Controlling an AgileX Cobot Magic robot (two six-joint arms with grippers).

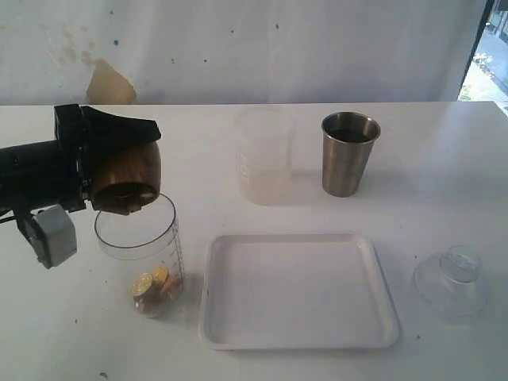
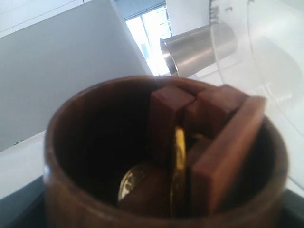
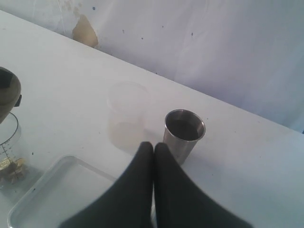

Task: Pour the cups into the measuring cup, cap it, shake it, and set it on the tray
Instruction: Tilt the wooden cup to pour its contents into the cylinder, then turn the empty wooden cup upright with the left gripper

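Exterior view, left gripper (image 1: 119, 151): clamped on the brown wooden cup (image 1: 131, 181), which is tipped on its side with its mouth over the rim of the measuring cup (image 1: 139, 238)
Exterior view, measuring cup: upright on the white table (image 1: 444, 159), just beside the tray's left edge; gold coins (image 1: 152, 282) and brown bits lie in its bottom
Exterior view, tray (image 1: 298, 337): flat, bare, front centre
Exterior view, steel tumbler (image 1: 349, 155): upright behind the tray, with dark contents; frosted cup (image 1: 264, 159) near its left
Exterior view, clear domed lid (image 1: 452, 282): on the table to the right of the tray, probably the cap
Left wrist view, wooden cup (image 2: 71, 142): brown wooden blocks (image 2: 228, 142) and gold coins (image 2: 178, 156) sit jammed at the mouth; fingers are dark blurs at the lower corners
Right wrist view, right gripper (image 3: 153, 164): fingers pressed together, holding nothing, held high above the table
Right wrist view, others: frosted cup (image 3: 127, 114), tray (image 3: 57, 194), measuring cup (image 3: 9, 147)
Step in hand: first pour, judged part done
Next move calls for: more tilt or a light jiggle to free the jammed pieces, mouth kept over the rim; then parting the right gripper's fingers to take the tumbler
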